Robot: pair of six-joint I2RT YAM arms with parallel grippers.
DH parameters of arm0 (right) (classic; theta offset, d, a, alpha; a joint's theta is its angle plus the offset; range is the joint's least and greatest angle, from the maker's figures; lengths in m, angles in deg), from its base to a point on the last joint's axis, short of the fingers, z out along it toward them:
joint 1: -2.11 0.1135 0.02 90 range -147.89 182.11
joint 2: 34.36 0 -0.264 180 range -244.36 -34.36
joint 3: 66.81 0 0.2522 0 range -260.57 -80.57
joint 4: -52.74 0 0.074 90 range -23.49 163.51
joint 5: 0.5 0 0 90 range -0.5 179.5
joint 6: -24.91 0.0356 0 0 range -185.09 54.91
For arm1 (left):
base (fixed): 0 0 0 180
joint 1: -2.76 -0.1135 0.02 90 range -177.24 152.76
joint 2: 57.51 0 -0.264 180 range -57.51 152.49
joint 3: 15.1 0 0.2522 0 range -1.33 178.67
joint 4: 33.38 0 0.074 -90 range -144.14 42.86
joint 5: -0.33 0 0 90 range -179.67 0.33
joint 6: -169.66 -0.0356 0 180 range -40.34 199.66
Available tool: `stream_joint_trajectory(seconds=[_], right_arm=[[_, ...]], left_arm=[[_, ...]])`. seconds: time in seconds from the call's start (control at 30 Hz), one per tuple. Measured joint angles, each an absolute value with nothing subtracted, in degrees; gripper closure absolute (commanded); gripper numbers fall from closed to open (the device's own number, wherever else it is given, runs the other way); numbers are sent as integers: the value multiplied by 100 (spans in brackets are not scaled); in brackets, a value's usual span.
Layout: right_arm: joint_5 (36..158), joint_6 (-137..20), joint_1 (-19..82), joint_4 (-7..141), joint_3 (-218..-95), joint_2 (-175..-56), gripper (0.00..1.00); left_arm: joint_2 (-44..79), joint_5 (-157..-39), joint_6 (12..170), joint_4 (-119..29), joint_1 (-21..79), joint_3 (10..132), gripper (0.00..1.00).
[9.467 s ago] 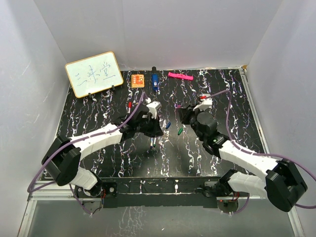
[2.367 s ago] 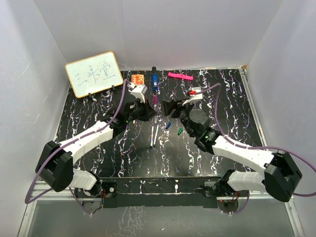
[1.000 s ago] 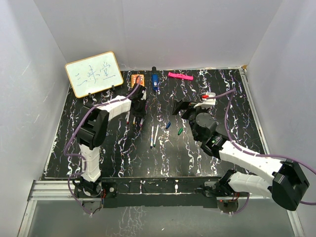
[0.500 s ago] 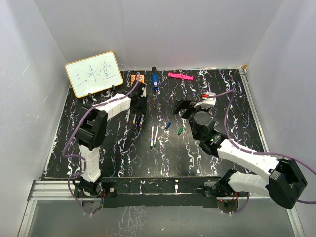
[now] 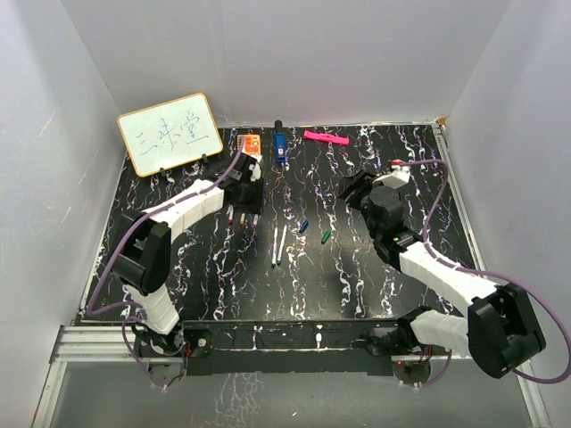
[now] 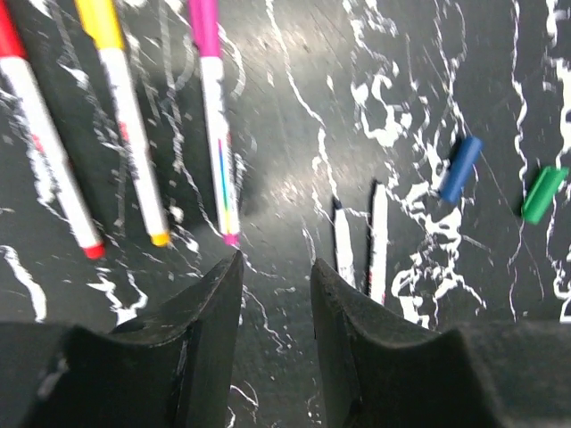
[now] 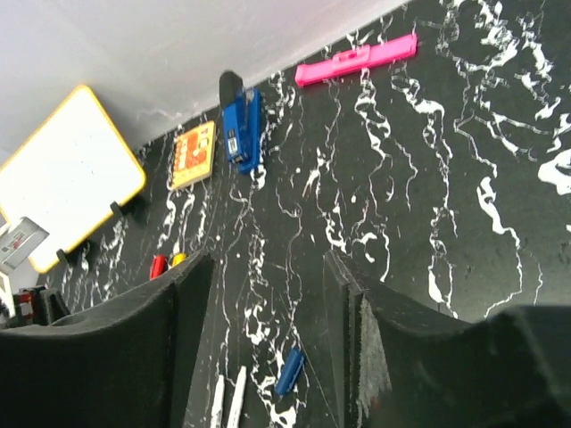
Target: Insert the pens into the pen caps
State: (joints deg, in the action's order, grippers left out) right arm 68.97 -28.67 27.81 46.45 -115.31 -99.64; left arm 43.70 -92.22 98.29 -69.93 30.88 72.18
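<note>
Just ahead of the left gripper (image 6: 277,267), three capped pens lie side by side on the table (image 6: 294,107). They are a red-capped pen (image 6: 46,165), a yellow-capped pen (image 6: 127,134) and a pink-capped pen (image 6: 215,134). Their back ends point toward the fingers, and the pink one's end lies just off the left finger's tip. The fingers stand apart with nothing between them.

Close beside the right finger's tip, on its outer side, lie two bare pens (image 6: 359,250), near parallel and almost touching. Farther out on that side is the blue cap (image 6: 459,168), and beyond it the green cap (image 6: 542,193); the two caps lie apart.

The right gripper (image 7: 268,267) hangs above the table, well apart from the pens, its fingers spread and empty. Through its gap the blue cap and the ends of the bare pens show below. Far ahead of it stand a blue object (image 7: 241,125), an orange block (image 7: 194,153), a flat pink bar (image 7: 357,61) and a whiteboard (image 7: 62,178).
</note>
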Motion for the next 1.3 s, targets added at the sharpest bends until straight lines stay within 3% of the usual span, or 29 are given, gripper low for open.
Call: stream_joint_trajectory(seconds=[0.17,0.37,1.3], right_arm=[[7074,-2825,2787,4792,-11534,-10141,57],[7185,-2810,2787,4872,-11534,-10150,44],[7306,-2856,2787,5251,-11534,-10235,43]], left_arm=[[4226,-9224,9853,-7212,3587,6938,63],[4221,-9242,9956,-7467,3998,6827,60],[5008,-9165,10279,-7480,4192,6921,59]])
